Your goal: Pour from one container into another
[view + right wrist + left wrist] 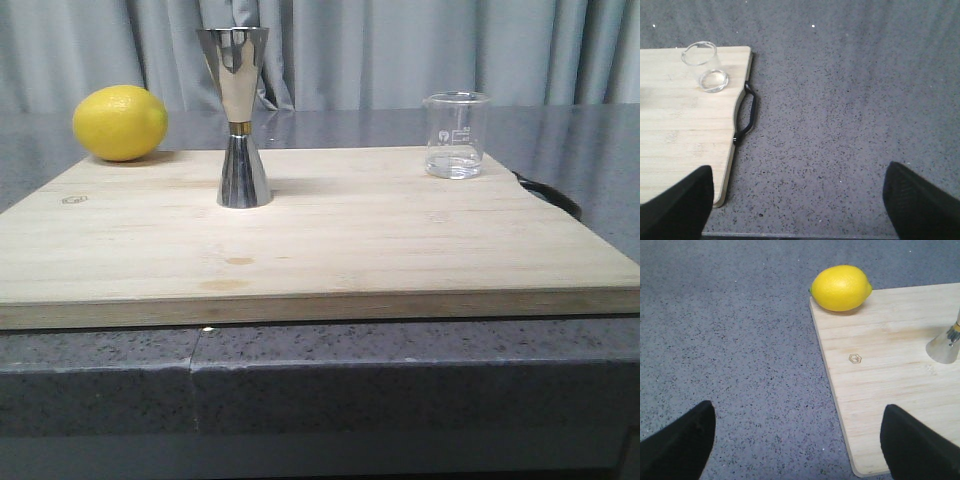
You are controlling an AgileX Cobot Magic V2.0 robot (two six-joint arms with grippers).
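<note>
A clear glass beaker stands upright at the back right of the wooden board; the right wrist view shows the beaker near the board's corner. The tall steel jigger stands upright left of the board's middle; only the jigger's base shows in the left wrist view. My left gripper hangs open over the grey counter beside the board's left edge, holding nothing. My right gripper is open over the counter to the right of the board, well short of the beaker. Neither gripper shows in the front view.
A yellow lemon lies at the board's back left corner, also seen as the lemon from the left wrist. A black handle sticks out of the board's right edge. Grey speckled counter surrounds the board; curtains hang behind.
</note>
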